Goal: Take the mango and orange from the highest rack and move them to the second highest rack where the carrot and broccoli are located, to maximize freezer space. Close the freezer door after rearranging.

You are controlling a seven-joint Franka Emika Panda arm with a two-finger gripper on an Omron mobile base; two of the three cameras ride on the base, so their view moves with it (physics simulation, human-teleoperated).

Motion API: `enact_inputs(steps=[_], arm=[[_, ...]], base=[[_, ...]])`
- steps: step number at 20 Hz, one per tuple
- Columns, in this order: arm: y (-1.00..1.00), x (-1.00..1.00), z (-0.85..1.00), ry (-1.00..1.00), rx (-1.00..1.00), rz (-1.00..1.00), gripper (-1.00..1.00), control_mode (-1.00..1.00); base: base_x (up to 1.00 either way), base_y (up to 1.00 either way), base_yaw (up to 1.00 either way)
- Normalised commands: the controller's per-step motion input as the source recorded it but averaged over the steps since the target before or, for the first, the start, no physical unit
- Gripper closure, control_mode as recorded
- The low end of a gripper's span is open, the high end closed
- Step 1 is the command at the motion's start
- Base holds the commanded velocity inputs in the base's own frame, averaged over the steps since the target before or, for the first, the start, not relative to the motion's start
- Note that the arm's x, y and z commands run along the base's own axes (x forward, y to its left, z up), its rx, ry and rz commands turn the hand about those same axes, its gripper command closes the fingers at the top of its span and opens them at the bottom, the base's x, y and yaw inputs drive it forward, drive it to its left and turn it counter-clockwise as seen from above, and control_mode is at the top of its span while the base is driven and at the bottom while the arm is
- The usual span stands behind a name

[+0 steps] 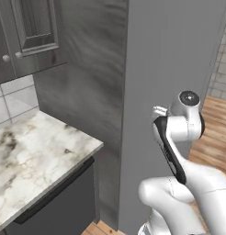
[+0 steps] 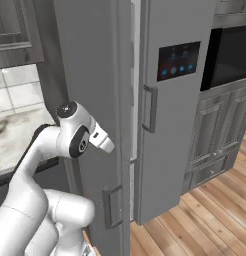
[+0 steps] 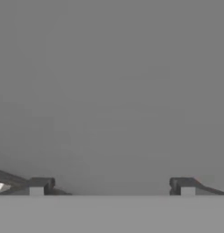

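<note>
Looking over the arm from the left base view, the marble counter (image 1: 36, 151) ends at its right edge against the tall grey freezer (image 1: 170, 55), whose flat side blocks everything within. The mango and orange sit somewhere behind that steel; their rack is hidden.

From the right base view, the freezer door (image 2: 95, 100) looks well open, a pale slit along its right edge, though I can't be sure. Its handle (image 2: 112, 205) is low on the door, a rigid bar, probably the safest place to pull; the door itself should swing heavy and stiff. The fruit, once reached, would likely be light, round and prone to rolling, best pinched across the middle.

In the hand view, the gripper (image 3: 112, 186) is spread wide and empty, facing plain grey panel.
</note>
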Motion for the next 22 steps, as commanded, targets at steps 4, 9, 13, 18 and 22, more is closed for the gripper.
enact_inputs(steps=[4,9,13,18,22], arm=[[-0.22,0.77,-0.19,0.00,0.00,0.00,-1.00,-1.00],[-0.18,0.84,-0.16,0.00,0.03,0.00,-1.00,-1.00],[-0.02,0.86,-0.15,0.00,0.08,0.08,-1.00,-1.00],[0.00,0.72,-0.18,0.00,0.03,0.08,-1.00,-1.00],[0.05,0.54,-0.21,0.00,0.00,0.01,-1.00,-1.00]], base=[[0.00,0.00,0.00],[0.00,0.00,0.00],[0.00,0.00,0.00],[0.00,0.00,0.00],[0.00,0.00,0.00]])
